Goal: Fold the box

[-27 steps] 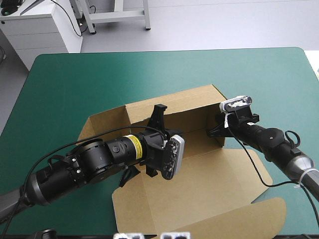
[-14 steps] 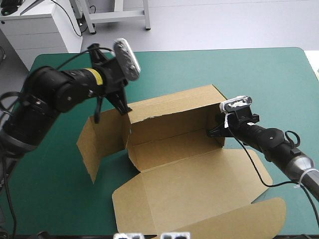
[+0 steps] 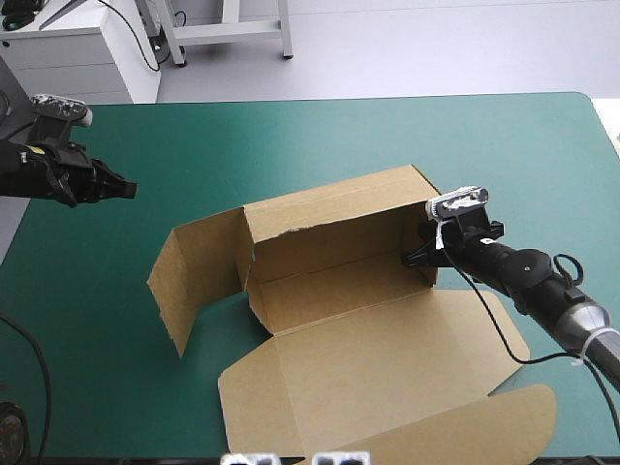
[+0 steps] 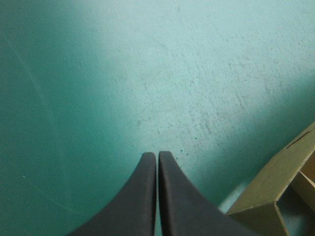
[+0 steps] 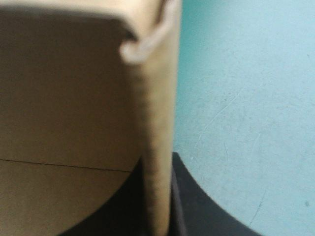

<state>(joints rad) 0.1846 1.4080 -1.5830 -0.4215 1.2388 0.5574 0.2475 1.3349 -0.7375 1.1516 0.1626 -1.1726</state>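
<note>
The brown box point(image 3: 329, 218) stands half raised at the table's middle. Its back wall is up, its left flap point(image 3: 199, 271) stands upright and swung outward, and the lid point(image 3: 387, 378) lies flat toward the near edge. My right gripper point(image 3: 423, 250) is shut on the box's right end wall point(image 5: 157, 123), with one black finger on each side of the board. My left gripper point(image 3: 124, 189) is shut on nothing and hovers over bare teal-green cover near the table's left edge, well apart from the box. In the left wrist view its fingers point(image 4: 142, 191) meet in an arch, with a box corner point(image 4: 275, 196) off to one side.
The table's left edge point(image 3: 29, 218) runs close behind my left gripper. A white cabinet point(image 3: 77, 58) stands beyond the far left corner. Bare teal-green cover point(image 3: 291, 145) stretches between the box and the far edge.
My left arm left the box's middle, passed over the left flap, and swung out to the table's left edge. The left flap now stands raised. My right gripper has not moved.
</note>
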